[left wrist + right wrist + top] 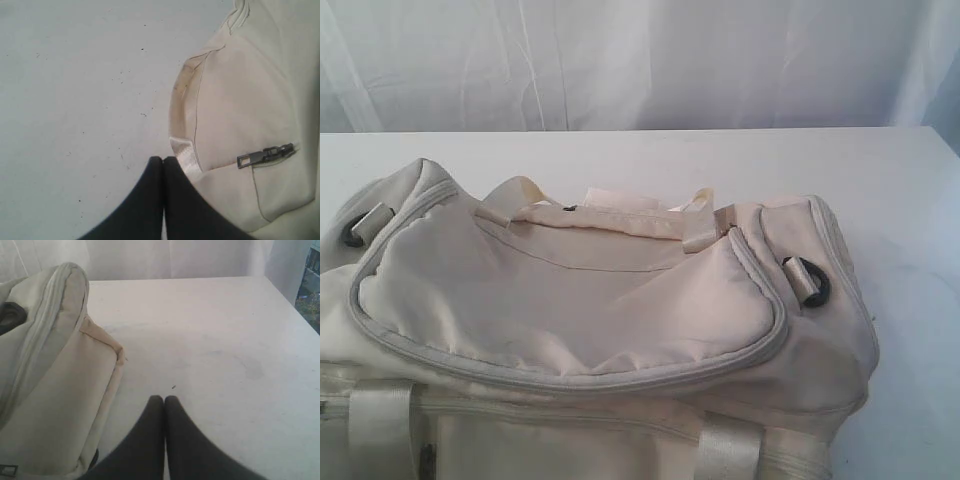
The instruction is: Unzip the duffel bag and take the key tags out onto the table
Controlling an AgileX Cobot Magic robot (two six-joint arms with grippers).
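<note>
duffel bag [570,300] lies on the white counter [720,160], main flap looks zipped all round. key tags not visible, presumably inside.

risks: the main zip [570,385] slider shows in no view. one metal pull [265,154] sits on an end pocket near the left pincer [163,162] and another shows partly on the opposite end, so it's easy to open the wrong zip. fabric is slack, so a one-sided tug would likely drag or bunch the bag unless the other arm braces it.

pose: left pincer pressed together, empty, tips over the counter just beside the bag's end. right pincer [164,401] likewise pressed together, empty, over bare counter beside the opposite end.
</note>
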